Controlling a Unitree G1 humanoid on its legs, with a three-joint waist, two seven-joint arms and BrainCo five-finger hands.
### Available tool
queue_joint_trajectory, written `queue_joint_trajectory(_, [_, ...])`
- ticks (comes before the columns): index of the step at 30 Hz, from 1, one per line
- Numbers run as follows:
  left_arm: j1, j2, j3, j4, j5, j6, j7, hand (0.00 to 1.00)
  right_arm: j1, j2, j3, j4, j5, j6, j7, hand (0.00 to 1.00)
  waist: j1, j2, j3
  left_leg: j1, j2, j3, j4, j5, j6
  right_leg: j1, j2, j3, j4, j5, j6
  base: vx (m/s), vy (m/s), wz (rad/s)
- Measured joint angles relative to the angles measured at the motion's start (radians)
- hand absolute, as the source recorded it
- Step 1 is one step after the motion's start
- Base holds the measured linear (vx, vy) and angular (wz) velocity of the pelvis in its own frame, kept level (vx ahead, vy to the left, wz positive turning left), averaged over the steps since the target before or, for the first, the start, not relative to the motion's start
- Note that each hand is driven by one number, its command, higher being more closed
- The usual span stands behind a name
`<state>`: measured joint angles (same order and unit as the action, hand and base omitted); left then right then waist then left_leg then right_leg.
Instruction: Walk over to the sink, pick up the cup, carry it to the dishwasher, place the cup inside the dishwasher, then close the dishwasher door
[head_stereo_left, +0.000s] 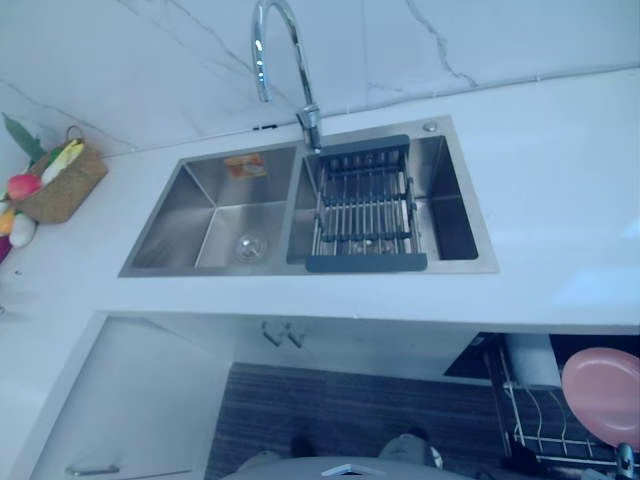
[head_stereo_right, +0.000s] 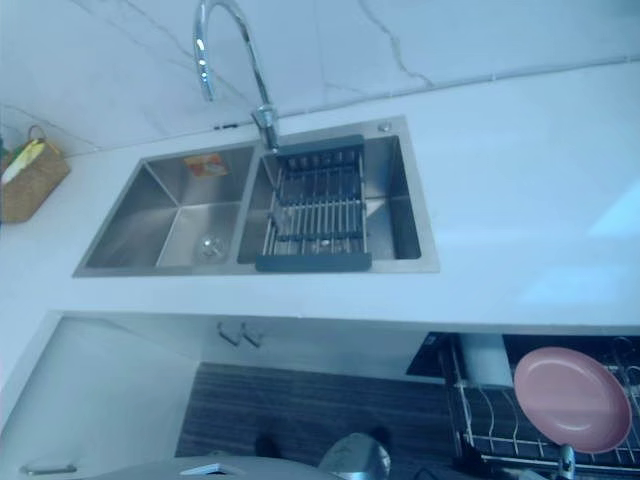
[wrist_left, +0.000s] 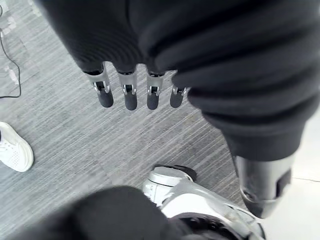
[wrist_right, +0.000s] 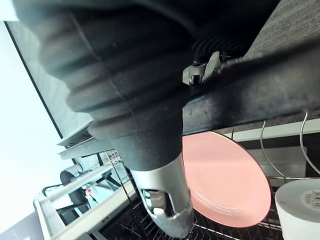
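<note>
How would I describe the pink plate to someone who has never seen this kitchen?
Find the steel double sink in the white counter. Below the counter's front edge, on the robot's right, a wire dishwasher rack shows. The pink plate stands among its tines beside a white cylinder; it is the only pink, round, flat thing there.

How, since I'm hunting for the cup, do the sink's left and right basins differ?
The left basin lies open to its floor, round drain showing; the right basin is largely spanned by a dark-framed wire rack. The left basin has an orange item on its back wall; the right basin's visible walls are bare. Both are rectangular brushed steel.
</note>
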<state>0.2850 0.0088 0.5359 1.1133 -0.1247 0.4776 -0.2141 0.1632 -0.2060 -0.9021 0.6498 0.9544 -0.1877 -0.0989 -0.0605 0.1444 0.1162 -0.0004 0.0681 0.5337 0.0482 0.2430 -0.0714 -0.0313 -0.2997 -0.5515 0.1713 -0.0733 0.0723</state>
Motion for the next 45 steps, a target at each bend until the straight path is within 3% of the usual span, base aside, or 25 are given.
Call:
queue_joint_trajectory(9, [0.017, 0.001, -0.121, 0.017, -0.033, -0.051, 0.034, 0.00, -0.165, -0.156, 0.119, 0.064, -0.099, 0.065, -0.012, 0.00, 0.021, 0.023, 0.012, -0.052, -0.007, -0.117, -0.035, 0.003, 0.004, 0.010, 0.050, -0.043, -0.130, 0.090, -0.004, -0.03, -0.003, 0.11])
queue_joint_trajectory(11, [0.017, 0.002, -0.137, 0.016, -0.040, -0.067, 0.036, 0.00, -0.199, -0.183, 0.122, 0.083, -0.100, 0.065, -0.015, 0.00, 0.023, 0.032, 0.021, -0.060, -0.008, -0.138, -0.036, 0.003, 0.003, 0.008, 0.052, -0.052, -0.135, 0.097, -0.005, -0.08, 0.062, 0.21])
queue_joint_trajectory(13, [0.020, 0.003, -0.180, 0.017, -0.049, -0.112, 0.045, 0.00, -0.272, -0.255, 0.149, 0.115, -0.128, 0.064, -0.018, 0.00, 0.027, 0.065, 0.046, -0.091, -0.010, -0.192, -0.049, 0.014, 0.016, -0.010, 0.060, -0.066, -0.142, 0.101, -0.006, -0.10, 0.068, 0.26])
queue_joint_trajectory(16, [0.020, 0.004, -0.205, 0.014, -0.063, -0.161, 0.079, 0.00, -0.324, -0.278, 0.197, 0.113, -0.128, 0.042, -0.011, 0.00, 0.025, 0.070, 0.081, -0.135, -0.015, -0.233, -0.062, 0.061, 0.011, -0.058, 0.061, -0.067, -0.133, 0.101, -0.006, -0.14, 0.027, 0.08])
queue_joint_trajectory(19, [0.009, 0.004, -0.235, -0.002, -0.070, -0.189, 0.090, 0.00, -0.360, -0.298, 0.232, 0.111, -0.128, 0.017, -0.009, 0.00, 0.023, 0.071, 0.114, -0.158, -0.008, -0.257, -0.067, 0.070, 0.008, -0.086, 0.066, -0.067, -0.120, 0.101, -0.006, -0.18, -0.007, 0.00])
queue_joint_trajectory(21, [-0.008, 0.003, -0.252, -0.012, -0.070, -0.209, 0.117, 0.00, -0.385, -0.312, 0.265, 0.108, -0.137, -0.005, -0.002, 0.00, 0.026, 0.087, 0.137, -0.168, 0.023, -0.266, -0.057, -0.002, -0.022, -0.106, 0.093, -0.062, -0.116, 0.102, -0.005, -0.18, 0.000, -0.15])
queue_joint_trajectory(22, [-0.006, -0.002, -0.264, -0.014, -0.069, -0.216, 0.129, 0.00, -0.400, -0.322, 0.287, 0.094, -0.137, -0.005, 0.004, 0.00, 0.033, 0.125, 0.141, -0.178, 0.065, -0.274, -0.053, -0.141, -0.025, -0.112, 0.137, -0.064, -0.110, 0.117, 0.000, -0.18, 0.021, -0.32])
queue_joint_trajectory(23, [-0.041, -0.003, -0.273, -0.014, -0.067, -0.224, 0.153, 0.00, -0.412, -0.316, 0.291, 0.070, -0.134, -0.011, 0.002, 0.00, 0.048, 0.153, 0.151, -0.201, 0.084, -0.276, -0.055, -0.125, 0.036, -0.174, 0.124, -0.030, 0.059, 0.090, -0.049, -0.24, 0.050, -0.06])
queue_joint_trajectory(24, [-0.053, 0.004, -0.280, -0.039, -0.066, -0.235, 0.164, 0.00, -0.412, -0.312, 0.291, 0.070, -0.130, -0.025, -0.005, 0.00, 0.045, 0.132, 0.158, -0.200, 0.056, -0.273, -0.088, -0.140, 0.007, -0.212, 0.092, 0.008, 0.237, 0.009, -0.049, -0.18, 0.039, 0.35])
queue_joint_trajectory(25, [-0.060, 0.017, -0.283, -0.065, -0.065, -0.239, 0.168, 0.00, -0.413, -0.293, 0.291, 0.069, -0.127, -0.050, -0.014, 0.00, 0.033, 0.074, 0.181, -0.181, 0.012, -0.260, -0.109, -0.174, -0.038, -0.190, 0.052, 0.049, 0.237, -0.084, -0.018, -0.08, 0.015, 0.55])
queue_joint_trajectory(26, [-0.083, 0.015, -0.293, -0.075, -0.065, -0.237, 0.175, 0.00, -0.428, -0.276, 0.299, 0.050, -0.131, -0.073, -0.011, 0.00, 0.024, 0.057, 0.220, -0.191, 0.000, -0.250, -0.073, -0.163, -0.009, -0.188, 0.030, 0.043, 0.212, -0.102, -0.039, -0.04, -0.011, 0.23])
queue_joint_trajectory(28, [-0.085, 0.011, -0.313, -0.051, -0.066, -0.222, 0.173, 0.00, -0.423, -0.250, 0.365, -0.003, -0.144, -0.072, -0.008, 0.00, 0.036, 0.056, 0.223, -0.179, 0.004, -0.247, 0.017, -0.169, 0.031, -0.200, 0.025, 0.044, 0.197, -0.069, -0.034, -0.02, -0.005, -0.36])
queue_joint_trajectory(29, [-0.078, 0.012, -0.322, -0.041, -0.068, -0.221, 0.178, 0.00, -0.411, -0.230, 0.400, -0.023, -0.170, -0.073, 0.005, 0.00, 0.033, 0.077, 0.212, -0.138, 0.025, -0.247, 0.020, -0.202, 0.017, -0.199, 0.042, 0.043, 0.197, -0.065, -0.032, 0.05, 0.022, -0.31])
queue_joint_trajectory(35, [-0.093, 0.020, -0.327, -0.043, -0.067, -0.215, 0.183, 0.00, -0.267, -0.034, 0.488, -0.083, -0.316, -0.058, 0.000, 0.00, 0.056, 0.071, 0.202, -0.100, 0.014, -0.248, -0.011, -0.202, 0.015, -0.170, 0.029, 0.038, 0.190, -0.055, -0.014, 0.06, 0.029, 0.08])
queue_joint_trajectory(37, [-0.085, 0.019, -0.322, -0.041, -0.067, -0.200, 0.171, 0.00, -0.156, 0.065, 0.576, -0.134, -0.418, -0.030, -0.007, 0.00, 0.055, 0.049, 0.194, -0.078, 0.014, -0.234, -0.009, -0.203, 0.013, -0.154, 0.027, 0.045, 0.191, -0.058, -0.014, 0.11, -0.001, -0.07])
queue_joint_trajectory(40, [-0.076, 0.016, -0.318, -0.042, -0.067, -0.193, 0.141, 0.00, -0.018, 0.156, 0.631, -0.103, -0.476, 0.022, -0.047, 0.00, 0.046, 0.009, 0.163, -0.035, 0.017, -0.224, -0.014, -0.216, -0.006, -0.107, 0.039, 0.050, 0.160, -0.056, -0.006, 0.13, -0.016, -0.15])
queue_joint_trajectory(45, [-0.048, 0.033, -0.298, -0.041, -0.070, -0.158, 0.095, 0.00, 0.033, 0.145, 0.624, 0.106, -0.468, 0.041, -0.064, 0.00, 0.031, -0.049, 0.103, 0.043, 0.032, -0.196, -0.032, -0.238, -0.038, -0.010, 0.096, 0.074, 0.018, 0.003, 0.006, 0.08, 0.014, -0.29])
